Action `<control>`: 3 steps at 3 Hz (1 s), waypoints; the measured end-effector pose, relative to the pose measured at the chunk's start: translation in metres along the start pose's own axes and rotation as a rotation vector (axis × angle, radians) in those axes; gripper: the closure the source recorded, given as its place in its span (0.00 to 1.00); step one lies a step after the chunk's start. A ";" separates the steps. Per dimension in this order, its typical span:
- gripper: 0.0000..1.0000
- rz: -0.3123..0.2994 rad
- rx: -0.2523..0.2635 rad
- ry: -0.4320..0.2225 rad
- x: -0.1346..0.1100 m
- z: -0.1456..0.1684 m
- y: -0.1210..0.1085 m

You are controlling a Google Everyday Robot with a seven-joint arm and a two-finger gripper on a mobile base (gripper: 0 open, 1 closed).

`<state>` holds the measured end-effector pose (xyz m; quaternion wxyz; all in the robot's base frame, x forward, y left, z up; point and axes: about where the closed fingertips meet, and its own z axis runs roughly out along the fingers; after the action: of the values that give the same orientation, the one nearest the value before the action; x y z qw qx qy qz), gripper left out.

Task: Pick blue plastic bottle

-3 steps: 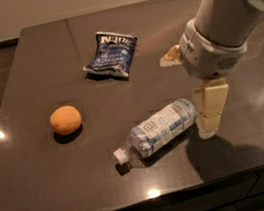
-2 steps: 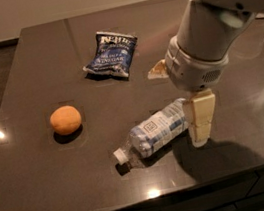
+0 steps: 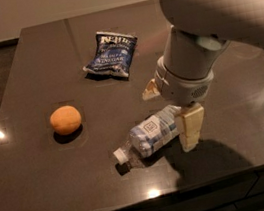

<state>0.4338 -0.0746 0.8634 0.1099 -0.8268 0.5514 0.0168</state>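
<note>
Leftward since a second ago, our jaws hang spread, straddling the base end of the blue plastic bottle (image 3: 152, 133), which lies on the counter (image 3: 49, 183), cap toward 8 o'clock. Closing this near the end could squirt it out that way.

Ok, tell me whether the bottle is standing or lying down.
Lying down: the blue plastic bottle rests lengthwise on the table, claw at its uncapped end.
</note>
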 end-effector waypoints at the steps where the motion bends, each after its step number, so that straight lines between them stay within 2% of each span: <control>1: 0.39 -0.033 -0.014 0.031 -0.001 0.007 0.000; 2: 0.63 -0.035 -0.019 0.038 0.000 0.002 -0.003; 3: 0.87 -0.022 -0.007 0.012 0.000 -0.018 -0.011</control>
<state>0.4427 -0.0744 0.8825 0.1039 -0.8333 0.5429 0.0124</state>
